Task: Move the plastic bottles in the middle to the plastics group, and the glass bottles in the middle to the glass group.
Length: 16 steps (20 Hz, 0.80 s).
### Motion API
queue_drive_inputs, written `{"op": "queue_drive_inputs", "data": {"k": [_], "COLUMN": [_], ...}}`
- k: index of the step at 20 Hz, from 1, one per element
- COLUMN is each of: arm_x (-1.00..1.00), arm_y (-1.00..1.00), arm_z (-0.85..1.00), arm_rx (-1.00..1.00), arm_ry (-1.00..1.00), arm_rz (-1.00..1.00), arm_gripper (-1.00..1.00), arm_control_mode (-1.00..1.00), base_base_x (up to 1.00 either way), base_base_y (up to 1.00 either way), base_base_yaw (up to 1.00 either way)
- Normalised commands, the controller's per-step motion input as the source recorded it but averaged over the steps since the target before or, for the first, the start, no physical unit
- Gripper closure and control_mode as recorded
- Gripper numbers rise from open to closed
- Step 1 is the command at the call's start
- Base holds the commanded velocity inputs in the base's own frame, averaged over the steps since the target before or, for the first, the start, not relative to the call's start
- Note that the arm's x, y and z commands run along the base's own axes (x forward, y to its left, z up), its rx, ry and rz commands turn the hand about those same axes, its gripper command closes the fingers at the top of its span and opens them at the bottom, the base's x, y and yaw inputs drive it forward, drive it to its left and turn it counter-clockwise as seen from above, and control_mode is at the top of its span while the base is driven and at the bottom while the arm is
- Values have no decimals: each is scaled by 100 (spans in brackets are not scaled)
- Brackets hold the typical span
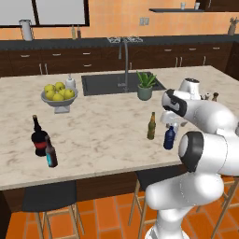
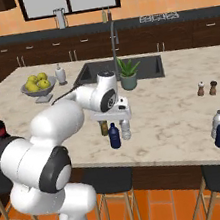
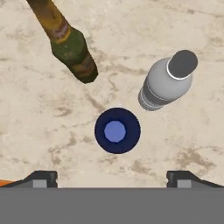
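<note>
Gripper (image 3: 112, 177) pointing straight down above blue bottle (image 3: 117, 130), jaws spread wide, grasping nothing.

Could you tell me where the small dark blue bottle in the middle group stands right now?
The dark blue bottle stands upright on the counter's front part, directly below the open gripper, between the olive bottle and a grey bottle.

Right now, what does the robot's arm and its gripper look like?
The arm is glossy white, built of rounded, bulbous segments with dark grey rings at the joints. It ends in a white boxy hand. The gripper has two small dark grey finger tips. No markings are visible.
</note>
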Motion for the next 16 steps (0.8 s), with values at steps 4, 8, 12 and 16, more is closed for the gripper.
{"op": "queue_drive_inputs", "data": {"k": [4,8,12,16], "arm_x": [29,31,0,2], "arm_y": [3,2,0,0], "arm_z": [-25,-23,-21,-29], "arm_rx": [0,0,0,0], "arm_ry": [4,1,2,0], "arm_rz": [-15,-14,-13,-10], "arm_gripper": [-100,-100,-100,-100], "arm_control_mode": [-100,-100,-100,-100], "base_base_x": [0,0,0,0], "base_base_y": [0,0,0,0], "base_base_yaw": [0,0,0,0]}}
